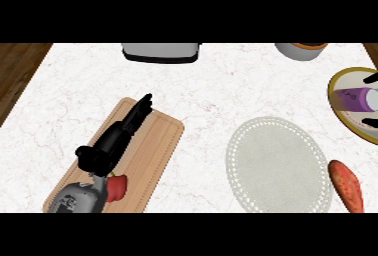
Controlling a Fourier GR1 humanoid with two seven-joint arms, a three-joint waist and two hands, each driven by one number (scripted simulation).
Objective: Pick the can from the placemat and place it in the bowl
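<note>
Fingers [139, 112] on my left hand [111, 142] lie straight, holding nothing, over the cutting board [159, 145]. At the right edge, only black fingertips [371, 77] of my right hand show around the purple can [359, 98], inside the bowl [347, 75]. I cannot tell their grip. The placemat [277, 165] sits beside it.

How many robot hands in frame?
2. Left hand, open, fingers straight, over the cutting board. Right hand, only fingertips showing at the right edge, around the can in the bowl.
</note>
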